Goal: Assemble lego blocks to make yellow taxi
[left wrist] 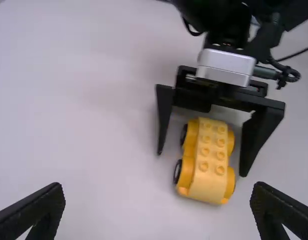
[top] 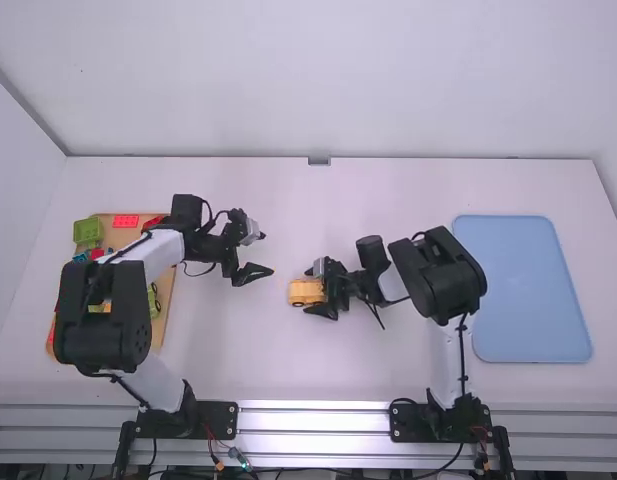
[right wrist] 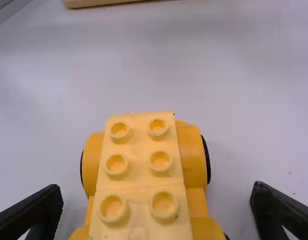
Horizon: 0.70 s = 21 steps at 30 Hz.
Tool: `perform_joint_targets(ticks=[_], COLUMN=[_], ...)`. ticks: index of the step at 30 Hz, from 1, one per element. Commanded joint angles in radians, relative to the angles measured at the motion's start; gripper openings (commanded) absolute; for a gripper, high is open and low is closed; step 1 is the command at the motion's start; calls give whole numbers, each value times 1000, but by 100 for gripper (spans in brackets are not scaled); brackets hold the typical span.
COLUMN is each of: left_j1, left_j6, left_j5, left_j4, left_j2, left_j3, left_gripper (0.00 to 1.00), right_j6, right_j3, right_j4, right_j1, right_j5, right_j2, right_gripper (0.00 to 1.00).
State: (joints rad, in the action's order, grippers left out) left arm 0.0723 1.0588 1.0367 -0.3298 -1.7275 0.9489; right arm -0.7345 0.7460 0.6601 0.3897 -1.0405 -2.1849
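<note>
In the high view, the right gripper (top: pixel 311 290) stands open around one end of the yellow taxi car (top: pixel 306 292) on the table. The left gripper (top: pixel 270 253) is open up and to the left of it, holding nothing. The left wrist view has the left gripper (left wrist: pixel 157 210) wide open, with the studded yellow car (left wrist: pixel 209 157) ahead and the right gripper's fingers on both sides of it. In the right wrist view, gaps separate the open right gripper (right wrist: pixel 156 212) from the yellow car (right wrist: pixel 139 172), which has black wheels at its sides.
At the left, a wooden tray (top: pixel 161 325) bears loose blocks, among them a green one (top: pixel 87 230) and a red one (top: pixel 125 221), partly under the left arm. A blue tray (top: pixel 528 290) lies right of the right arm.
</note>
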Motion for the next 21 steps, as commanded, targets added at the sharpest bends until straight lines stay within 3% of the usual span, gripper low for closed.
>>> perform_joint_targets(ticks=[1,7,13,18,21], left_j1=[36,83,114,174,256], left_j6=[-131,-398,-736,-1050,-1293], left_j5=[11,-98,-320,-399,-587], left_j4=[16,116,156,106,45], left_j2=[7,7,11,68,121], left_j3=[5,5,5,6,6], left_gripper=[99,99,99,99,99], right_j6=[33,-32,-33,-33,-29], right_j3=[-8,-7,-7,-7,-7], right_j4=[-54,-300,-607,-728,-757], right_j1=[-4,-4,-3,-3,-4], right_j5=[66,206,439,571,594], right_j2=[43,209,450,579,644], right_gripper=[99,99,99,99,99])
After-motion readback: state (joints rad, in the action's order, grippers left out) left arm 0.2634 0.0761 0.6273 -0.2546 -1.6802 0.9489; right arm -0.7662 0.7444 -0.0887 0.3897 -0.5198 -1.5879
